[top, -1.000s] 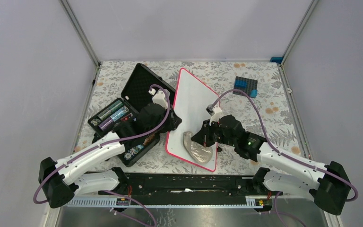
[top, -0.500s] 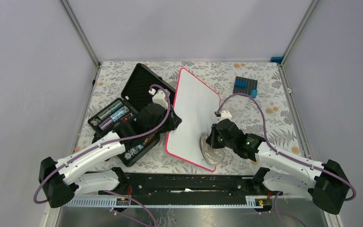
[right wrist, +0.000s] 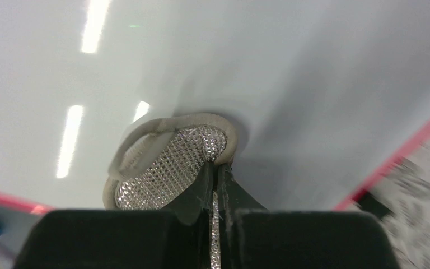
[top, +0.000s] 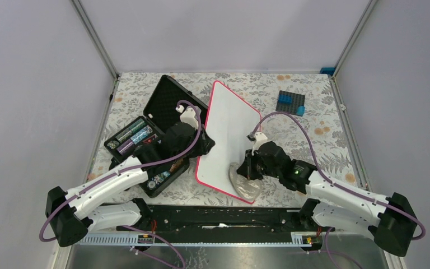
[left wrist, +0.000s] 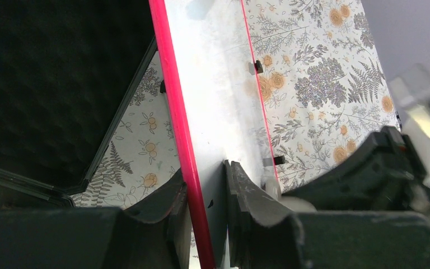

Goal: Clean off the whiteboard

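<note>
The whiteboard [top: 229, 126] sits edge-on inside the left gripper [left wrist: 206, 188], the case [top: 167, 101] to that gripper's left. A cloth [right wrist: 165, 168] lies on the board before the right gripper [right wrist: 213, 175], a studded plate [top: 290, 102] farther beyond.

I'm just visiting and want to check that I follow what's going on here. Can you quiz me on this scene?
1. True or false: the left hand grips the whiteboard by its red edge.
2. In the top view, the open black case lies: A left of the board, B right of it, C on top of it.
3. What does the right hand press against the board?
Key: 1 true; 2 A; 3 a grey cloth.
</note>
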### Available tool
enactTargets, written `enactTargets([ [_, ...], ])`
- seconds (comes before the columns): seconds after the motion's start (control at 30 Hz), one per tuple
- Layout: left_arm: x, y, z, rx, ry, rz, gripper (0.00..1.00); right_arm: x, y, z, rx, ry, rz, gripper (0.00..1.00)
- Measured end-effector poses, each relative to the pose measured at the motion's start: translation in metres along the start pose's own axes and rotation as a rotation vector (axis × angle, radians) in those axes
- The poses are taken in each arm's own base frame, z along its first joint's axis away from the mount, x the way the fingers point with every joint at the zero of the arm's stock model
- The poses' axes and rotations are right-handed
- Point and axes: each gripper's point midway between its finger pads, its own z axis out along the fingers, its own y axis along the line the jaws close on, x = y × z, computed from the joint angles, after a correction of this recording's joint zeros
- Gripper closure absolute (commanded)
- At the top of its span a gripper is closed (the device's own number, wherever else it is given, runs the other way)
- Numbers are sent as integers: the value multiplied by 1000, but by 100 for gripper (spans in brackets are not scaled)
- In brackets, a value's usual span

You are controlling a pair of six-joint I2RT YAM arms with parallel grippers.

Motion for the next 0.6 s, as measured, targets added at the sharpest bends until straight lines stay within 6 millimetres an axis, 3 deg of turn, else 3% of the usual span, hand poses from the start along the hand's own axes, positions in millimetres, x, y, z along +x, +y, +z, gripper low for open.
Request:
enactTargets([
  [0.07,0,0,0,1,-1,0,100,-10,36,-9,-168,-34,-17,100],
  [0.17,0,-1,0,6,-1,-1,100,-16,71,-18,-326,-54,-44,100],
  [0.2,0,-1,0,6,-1,-1,100,-16,74,-18,-339,-54,-46,100],
  [0.4,1,2,1,-7,1,0,100,-12,62,-3,-229,-9,39,100],
  [0.6,3,5,0,-20,10,-2,100,2,32,6,-41,34,200,100],
])
